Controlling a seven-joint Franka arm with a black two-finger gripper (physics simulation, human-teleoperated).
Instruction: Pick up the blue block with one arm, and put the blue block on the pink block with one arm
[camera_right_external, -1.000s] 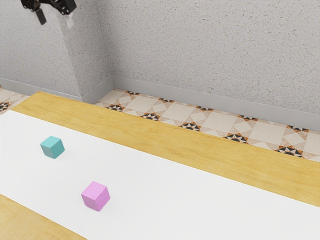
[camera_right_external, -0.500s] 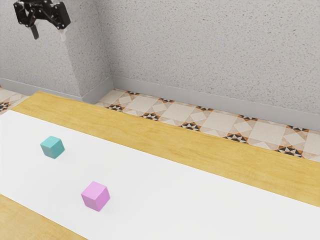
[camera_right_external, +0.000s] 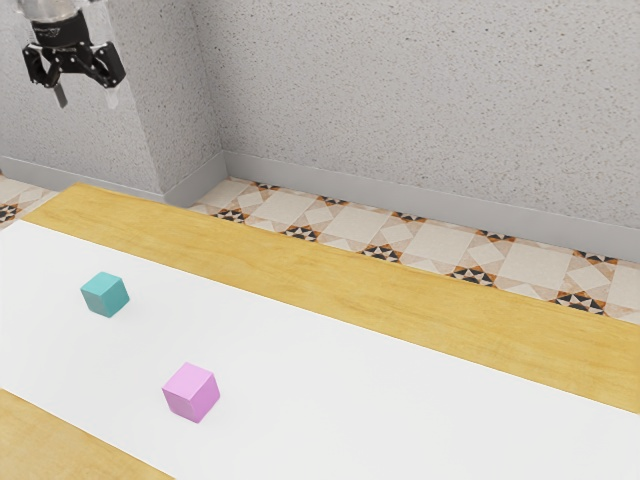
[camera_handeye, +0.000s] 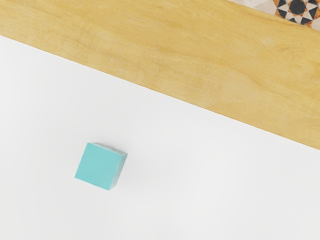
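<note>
The blue block (camera_right_external: 105, 294) is a small teal-blue cube, resting flat on the white mat (camera_right_external: 400, 400) with one corner turned toward the camera. In the wrist view the block (camera_handeye: 100, 166) shows its top face and a thin darker side, lying apart from the mat's edge. The pink block (camera_right_external: 191, 392) is a cube of like size, pale pink, also flat on the mat. It sits nearer the camera, toward the exterior view's right of the blue one, apart from it.
</note>
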